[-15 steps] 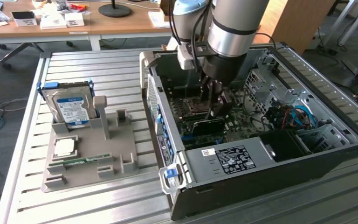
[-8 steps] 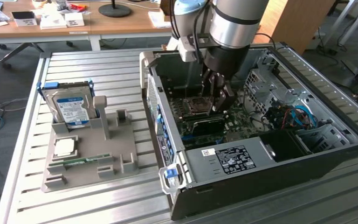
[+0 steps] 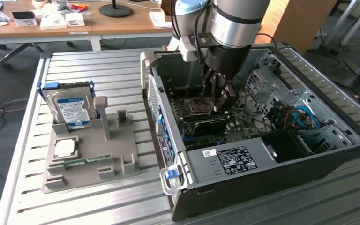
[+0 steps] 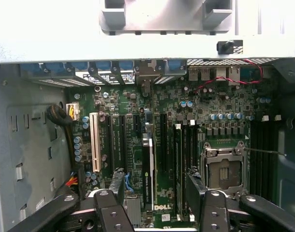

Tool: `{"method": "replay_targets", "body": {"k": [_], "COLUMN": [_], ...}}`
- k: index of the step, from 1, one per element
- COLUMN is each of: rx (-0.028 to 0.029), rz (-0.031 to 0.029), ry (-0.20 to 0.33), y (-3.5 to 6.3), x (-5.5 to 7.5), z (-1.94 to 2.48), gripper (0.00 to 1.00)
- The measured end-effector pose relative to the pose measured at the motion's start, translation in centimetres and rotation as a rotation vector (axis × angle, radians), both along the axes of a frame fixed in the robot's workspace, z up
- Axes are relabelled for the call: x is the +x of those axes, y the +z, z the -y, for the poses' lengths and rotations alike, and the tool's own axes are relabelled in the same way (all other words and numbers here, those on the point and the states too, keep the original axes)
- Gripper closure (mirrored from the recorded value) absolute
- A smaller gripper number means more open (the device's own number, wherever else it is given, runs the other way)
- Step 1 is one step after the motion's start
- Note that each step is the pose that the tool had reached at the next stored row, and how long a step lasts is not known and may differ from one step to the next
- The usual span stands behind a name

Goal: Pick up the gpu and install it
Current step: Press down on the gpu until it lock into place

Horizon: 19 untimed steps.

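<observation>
The gpu (image 4: 147, 166) stands on edge in a motherboard slot inside the open computer case (image 3: 330, 154). It shows as a thin black strip with green lettering. In the exterior view it is the dark card (image 3: 208, 123) just below the fingers. My gripper (image 4: 156, 179) is down inside the case and above the card. It is open, with both fingertips above the card and a visible gap to it. The arm comes down from above the case, and my gripper (image 3: 221, 101) hangs over the motherboard beside the CPU socket (image 3: 198, 105).
A grey parts holder (image 3: 89, 154) on the slatted table at the exterior view's left carries a silver hard drive (image 3: 72, 110), a processor chip (image 3: 64, 148) and a green memory stick (image 3: 80, 161). Case walls, the power supply (image 3: 230, 161) and cables (image 3: 296, 117) crowd round the motherboard.
</observation>
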<state>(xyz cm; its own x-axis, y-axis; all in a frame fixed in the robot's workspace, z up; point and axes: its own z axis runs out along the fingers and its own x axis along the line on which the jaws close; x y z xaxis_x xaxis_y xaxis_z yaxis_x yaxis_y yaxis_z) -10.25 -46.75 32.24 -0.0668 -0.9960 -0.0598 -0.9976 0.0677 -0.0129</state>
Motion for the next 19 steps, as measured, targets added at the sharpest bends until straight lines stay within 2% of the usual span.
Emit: {"method": "replay_targets", "body": {"k": [7, 9, 10, 13, 14, 17, 19], "rx": [0.0000, 0.0000, 0.0000, -0.0001, 0.0000, 0.0000, 0.0000], "rz": [0.0000, 0.0000, -0.0001, 0.0000, 0.0000, 0.0000, 0.0000], "ry": [0.000, 0.000, 0.000, 0.000, 0.000, 0.000, 0.000], "y": [0.00, 0.00, 0.00, 0.00, 0.00, 0.00, 0.00], "x": [0.00, 0.00, 0.00, 0.00, 0.00, 0.00, 0.00], "z": [0.00, 0.00, 0.00, 0.00, 0.00, 0.00, 0.00], "gripper": [0.38, 0.51, 0.51, 0.68, 0.68, 0.86, 0.86]}}
